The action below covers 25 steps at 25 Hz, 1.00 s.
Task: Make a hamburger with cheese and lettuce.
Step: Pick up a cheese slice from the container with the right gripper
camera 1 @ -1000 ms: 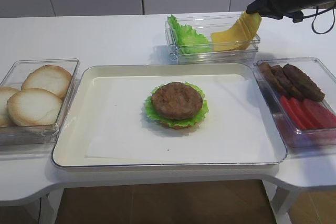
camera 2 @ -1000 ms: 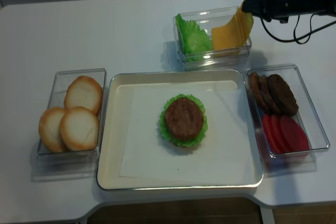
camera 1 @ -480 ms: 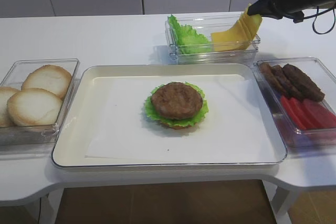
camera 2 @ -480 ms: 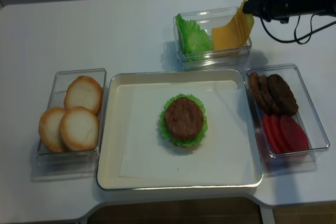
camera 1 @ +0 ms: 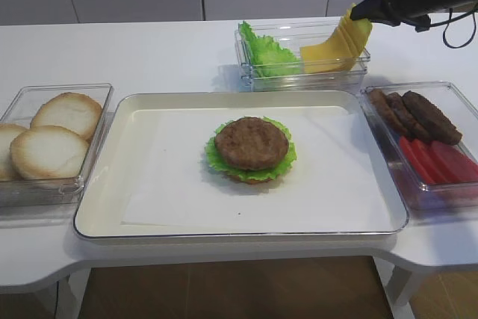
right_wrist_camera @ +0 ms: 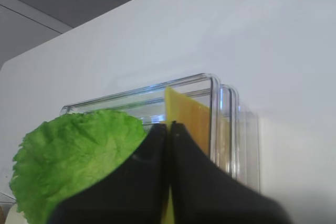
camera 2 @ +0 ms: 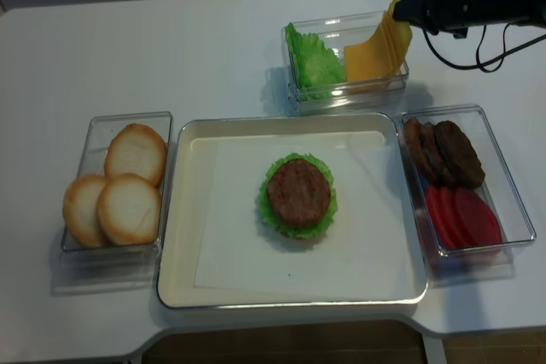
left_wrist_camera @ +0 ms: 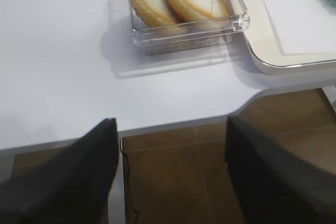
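The hamburger (camera 1: 251,147) sits in the middle of the cream tray (camera 1: 97,207): a brown patty on the frilly lettuce (camera 1: 215,159) and a thin bun base. It also shows in the realsense view (camera 2: 298,195). My right gripper (camera 1: 358,13) is at the back right bin, shut on the top edge of a cheese slice (camera 1: 355,29) at the fanned yellow stack (camera 1: 328,54). In the right wrist view the jaws (right_wrist_camera: 169,127) are pressed together with yellow cheese (right_wrist_camera: 186,116) between and behind them. My left gripper (left_wrist_camera: 171,123) is open and empty over the table's front left edge.
A clear bin (camera 1: 261,72) at the back holds loose lettuce (camera 1: 265,51) beside the cheese stack. A left bin holds pale bun halves (camera 1: 52,151). A right bin holds dark patties (camera 1: 418,113) and tomato slices (camera 1: 437,162). White paper lines the tray.
My right gripper has risen slightly, lifting the top edge of the cheese with it. The left arm and the hamburger have not moved.
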Each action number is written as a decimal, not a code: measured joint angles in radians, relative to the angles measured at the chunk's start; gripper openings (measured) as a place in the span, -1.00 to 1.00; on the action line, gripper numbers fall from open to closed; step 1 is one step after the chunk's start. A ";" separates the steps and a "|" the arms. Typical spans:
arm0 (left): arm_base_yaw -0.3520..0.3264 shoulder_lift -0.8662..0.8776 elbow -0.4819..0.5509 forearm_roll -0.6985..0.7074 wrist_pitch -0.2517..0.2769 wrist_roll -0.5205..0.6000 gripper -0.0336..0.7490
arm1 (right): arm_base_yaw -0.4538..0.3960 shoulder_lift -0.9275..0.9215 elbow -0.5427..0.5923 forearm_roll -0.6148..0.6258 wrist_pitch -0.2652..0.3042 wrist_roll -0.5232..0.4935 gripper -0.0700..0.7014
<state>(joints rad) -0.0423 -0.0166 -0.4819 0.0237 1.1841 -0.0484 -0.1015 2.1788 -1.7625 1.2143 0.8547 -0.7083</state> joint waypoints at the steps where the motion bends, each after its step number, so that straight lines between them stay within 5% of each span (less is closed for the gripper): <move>1: 0.000 0.000 0.000 0.000 0.000 0.000 0.28 | 0.000 0.000 0.000 0.001 0.002 -0.009 -0.80; 25: 0.000 0.000 0.000 0.000 0.000 0.000 0.28 | 0.000 -0.101 0.000 0.016 0.044 -0.043 -0.81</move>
<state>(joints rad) -0.0423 -0.0166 -0.4819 0.0237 1.1841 -0.0484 -0.1015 2.0778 -1.7625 1.2303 0.8990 -0.7516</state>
